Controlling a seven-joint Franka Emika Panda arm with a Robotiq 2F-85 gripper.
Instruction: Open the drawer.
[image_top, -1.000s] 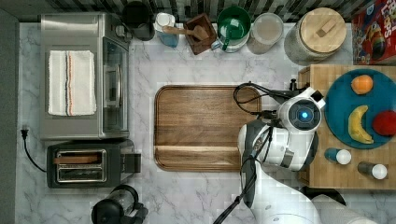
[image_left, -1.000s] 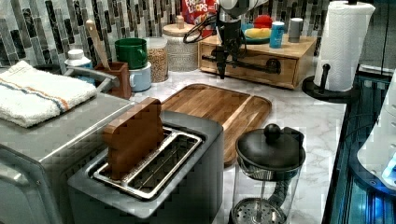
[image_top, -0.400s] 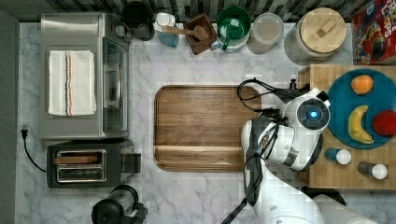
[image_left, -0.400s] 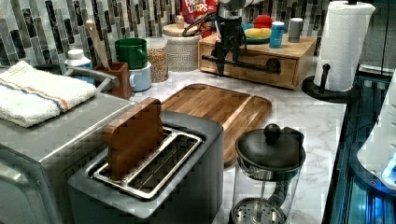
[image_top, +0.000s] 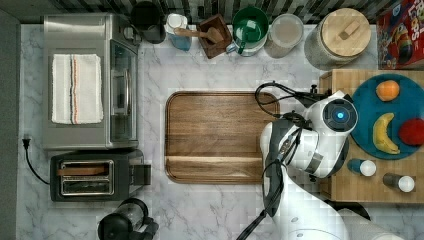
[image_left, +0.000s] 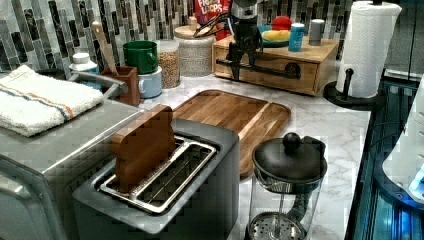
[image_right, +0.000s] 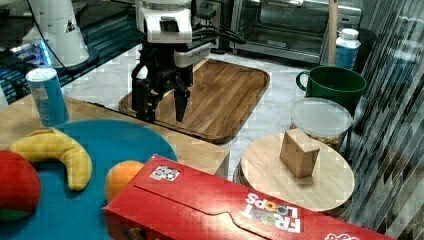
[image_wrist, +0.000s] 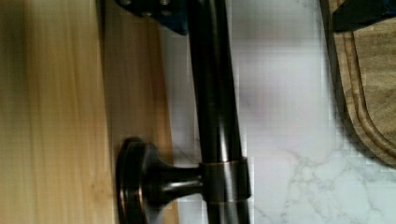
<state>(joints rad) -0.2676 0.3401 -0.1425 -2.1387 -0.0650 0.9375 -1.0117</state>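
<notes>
The light bamboo-wood drawer (image_left: 280, 70) sits closed in the front of a low wooden box at the far side of the marble counter (image_left: 325, 125) in the left view, between a round lidded glass jar (image_left: 192, 50) on the left view's left and a white paper-towel roll (image_left: 367, 47) on the left view's right. Its long black bar handle (image_left: 260, 69) runs across the drawer face on two black mounts. The robot's black claw (image_right: 161, 102) hangs at the left end of this bar in the left view, pointing down, its two fingers (image_right: 180, 102) spread apart. In the wrist view the bar (image_wrist: 217, 112) passes lengthwise between them, one finger against the wood face and the other over the counter, neither visibly pressing the bar. The dark walnut tray-like cutting board (image_top: 217, 136) lies just beside the drawer front, on the marble counter.
</notes>
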